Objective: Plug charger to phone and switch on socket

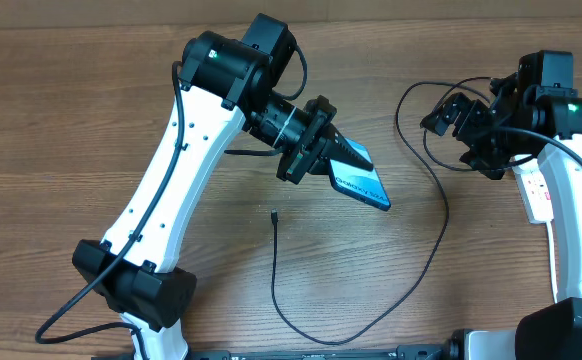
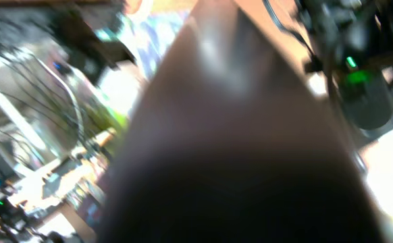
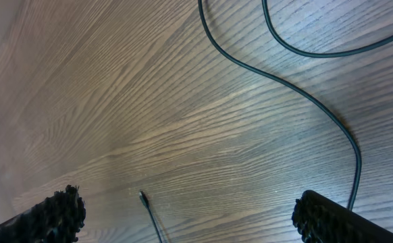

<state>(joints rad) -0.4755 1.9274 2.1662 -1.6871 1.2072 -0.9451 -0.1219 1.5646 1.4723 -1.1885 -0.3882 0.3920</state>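
Wood-grain table (image 1: 91, 150) — evenly lit.

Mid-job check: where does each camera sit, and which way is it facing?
Overhead: above the table, looking down; shows left gripper holding the phone, right gripper.
Left wrist: blurred; a dark slab fills it, no fingers discernible.
Right wrist: faces the table, own fingers apart.
Overhead and right wrist share the charger.
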